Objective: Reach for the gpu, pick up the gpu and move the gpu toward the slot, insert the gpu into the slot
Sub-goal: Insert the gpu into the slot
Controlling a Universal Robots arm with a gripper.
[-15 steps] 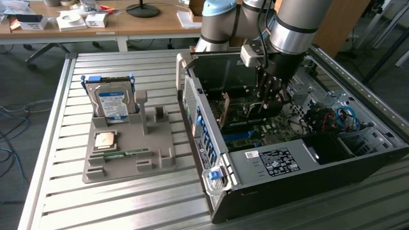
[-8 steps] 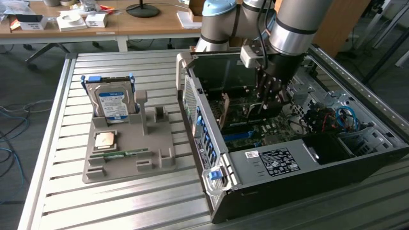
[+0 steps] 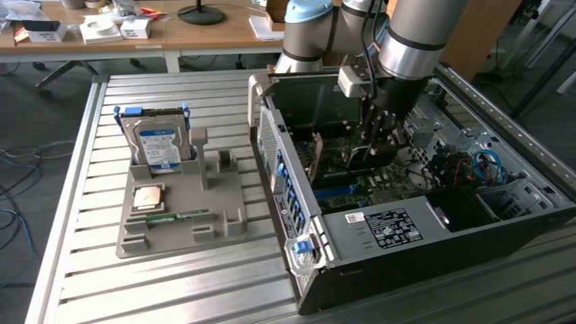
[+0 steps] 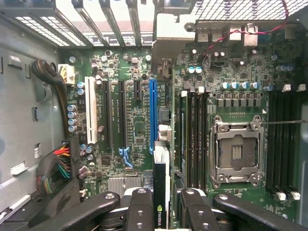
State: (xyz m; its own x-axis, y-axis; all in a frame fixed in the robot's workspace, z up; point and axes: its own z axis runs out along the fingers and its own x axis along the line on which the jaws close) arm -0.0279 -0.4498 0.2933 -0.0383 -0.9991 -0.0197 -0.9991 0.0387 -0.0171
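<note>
**Fig. — GPU held edge-on inside the open computer case (image 3: 378, 270), which lies at three o'clock of the grey parts tray (image 3: 180, 202) in the exterior view.**
Over the green motherboard (image 4: 139, 125), your gripper (image 4: 163, 204) is clenched on the gpu (image 4: 159, 185), one finger on each face. The card hangs just beside the blue connector strip (image 4: 152, 113) and looks not yet seated. Keep it plumb, with its edge parallel to the long black slot (image 4: 122, 115); a tilt would likely jam the contacts.

Workshop corner: slatted metal table (image 3: 162, 290) on dull grey floor (image 3: 36, 115).
Beyond the table's far edge, wooden desks (image 3: 216, 37) with white boxes (image 3: 101, 30) and a round black stand base (image 3: 199, 13); loose cables (image 3: 18, 169) on the floor off the edge at the exterior view's left.
</note>
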